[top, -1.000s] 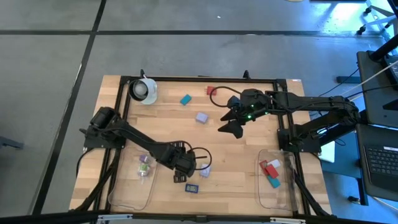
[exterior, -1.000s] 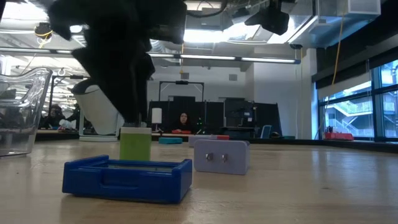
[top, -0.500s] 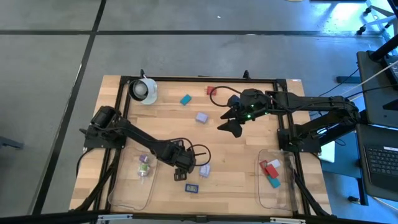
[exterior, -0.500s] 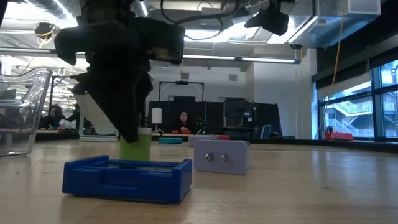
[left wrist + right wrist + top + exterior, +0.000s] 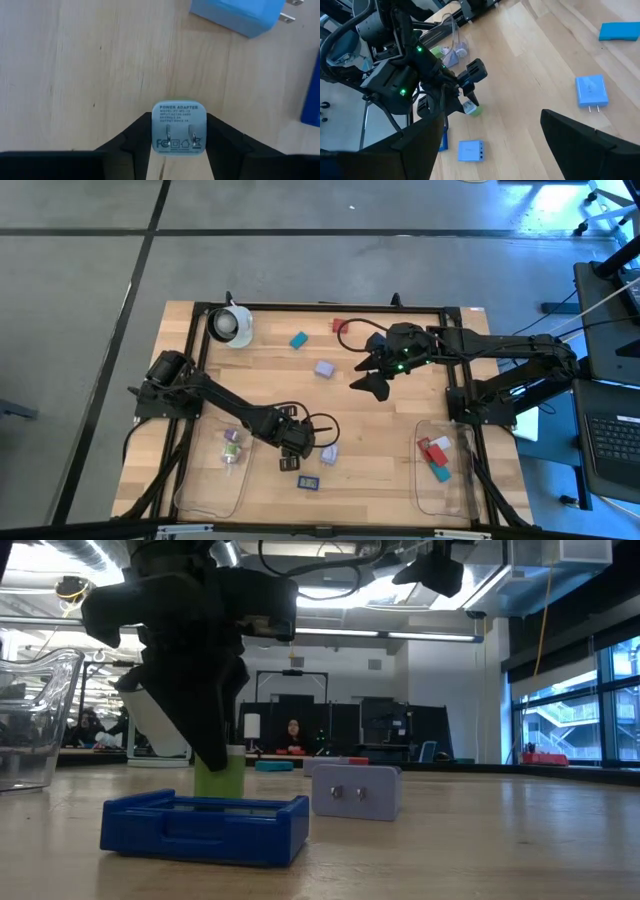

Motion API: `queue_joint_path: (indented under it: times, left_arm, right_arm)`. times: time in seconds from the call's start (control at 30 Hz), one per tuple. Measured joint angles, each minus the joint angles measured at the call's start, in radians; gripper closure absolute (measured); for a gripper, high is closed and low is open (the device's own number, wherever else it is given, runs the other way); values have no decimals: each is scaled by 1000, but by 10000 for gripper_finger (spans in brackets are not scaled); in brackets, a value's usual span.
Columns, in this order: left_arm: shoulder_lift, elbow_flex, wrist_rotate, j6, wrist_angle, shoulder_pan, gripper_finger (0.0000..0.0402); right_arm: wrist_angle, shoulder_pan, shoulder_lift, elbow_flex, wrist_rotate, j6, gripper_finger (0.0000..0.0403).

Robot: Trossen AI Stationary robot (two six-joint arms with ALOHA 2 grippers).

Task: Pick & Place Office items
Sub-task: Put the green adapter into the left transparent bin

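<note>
A small pale-green power adapter stands on the wooden table near its front middle, with my left gripper shut on it from above. In the low view it shows as a green block under the dark fingers. Beside it lie a lavender adapter and a dark blue piece. My right gripper hangs open above the table's middle and holds nothing. A teal piece, a lavender piece and a red piece lie farther back. My left gripper pinches the green adapter between its two fingers, one on each of two opposite side faces. The fingers come from above and point down. The adapter stands upright, its labelled face up, and its bottom rests on the table.
A clear tray at the front right holds red, white and teal pieces. Another clear tray at the front left holds a green and a lavender piece. A white round object sits at the far left corner. A black frame borders the table.
My left gripper has come down over the green adapter, so its fingers now cover the adapter's top part. The adapter has stayed standing on the table.
</note>
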Motion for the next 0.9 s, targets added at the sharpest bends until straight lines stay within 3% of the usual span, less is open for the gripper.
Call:
queue_joint_path:
  times: [0.23, 0.43, 0.63, 0.77, 0.9]
  left_arm:
    - [-24, 64, -49, 48, -6, 14, 256]
    - [-72, 154, -225, 215, -8, 37, 256]
    - [-189, 168, -424, 296, 0, 63, 256]
    - [-288, 168, -503, 297, 74, 67, 256]
    - [-370, 168, -510, 335, 214, 56, 256]
  right_arm:
    - [0, 0, 0, 0, 0, -17, 69]
    - [7, -1, -1, 0, 8, -23, 69]
    - [8, 0, -1, 0, 51, -24, 69]
    - [8, 0, -1, 0, 53, -23, 69]
    - [16, 0, -1, 0, 60, -23, 69]
